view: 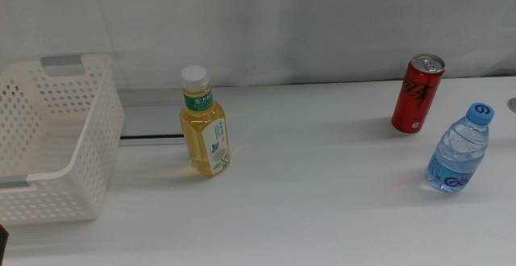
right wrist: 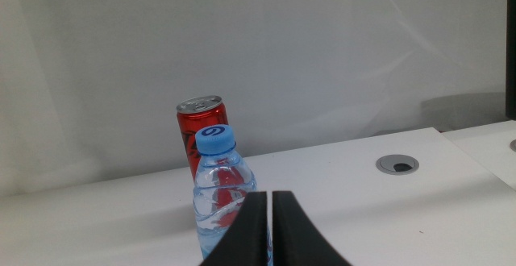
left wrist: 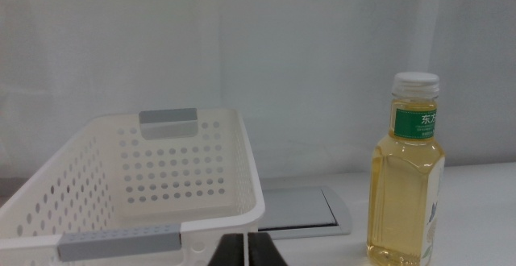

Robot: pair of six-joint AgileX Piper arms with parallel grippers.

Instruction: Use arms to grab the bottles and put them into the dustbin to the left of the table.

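A yellow tea bottle (view: 205,125) with a white cap stands upright on the white table (view: 322,209), just right of the white perforated dustbin (view: 48,149). At the right stand a slim red can (view: 418,93) and, nearer the front, a small blue-capped water bottle (view: 459,150). My left gripper (left wrist: 247,238) is shut and empty, well above the table in front of the dustbin (left wrist: 137,193), with the tea bottle (left wrist: 407,177) off to one side. My right gripper (right wrist: 270,195) is shut and empty, facing the water bottle (right wrist: 219,193), with the red can (right wrist: 196,129) behind it. Only a dark sliver of my left arm reaches into the middle view.
A grey inset plate (view: 151,121) lies at the table's rear, between dustbin and tea bottle. A round grey cable grommet (right wrist: 397,165) sits in the tabletop beyond the right gripper. A white curtain backs the table.
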